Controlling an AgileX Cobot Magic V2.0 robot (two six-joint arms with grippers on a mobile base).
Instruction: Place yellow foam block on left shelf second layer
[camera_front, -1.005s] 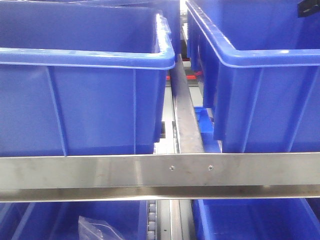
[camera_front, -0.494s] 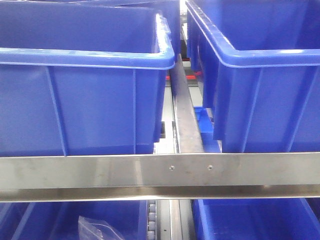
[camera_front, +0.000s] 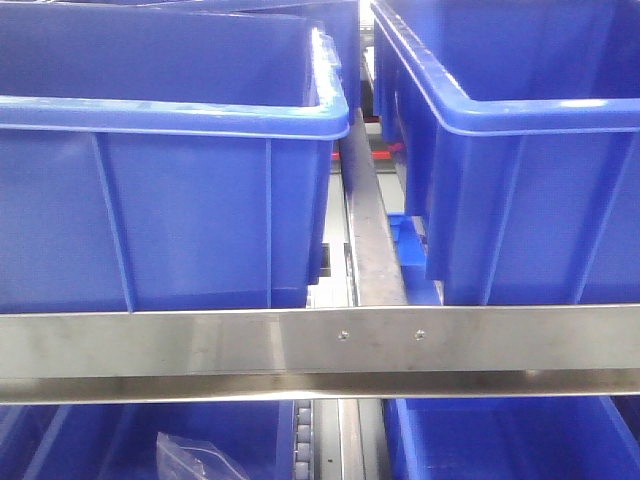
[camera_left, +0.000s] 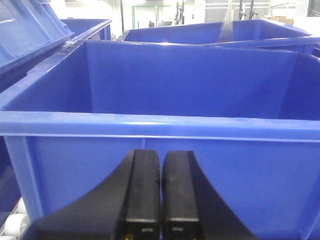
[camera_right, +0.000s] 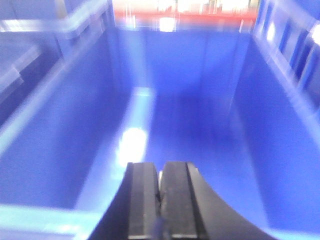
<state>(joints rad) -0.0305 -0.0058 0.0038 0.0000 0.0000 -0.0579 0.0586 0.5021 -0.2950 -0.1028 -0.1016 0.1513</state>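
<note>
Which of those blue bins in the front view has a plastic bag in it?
The lower-left bin, under the steel rail: a crumpled clear bag shows inside. The other visible bins show none.

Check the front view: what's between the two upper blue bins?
In the front view, a steel divider rail runs back between the left bin and right bin, meeting the front crossbar.

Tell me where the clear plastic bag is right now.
In the front-facing view the clear plastic bag lies at the bottom left, in the lower blue bin under the steel shelf rail, left of the roller track.
</note>
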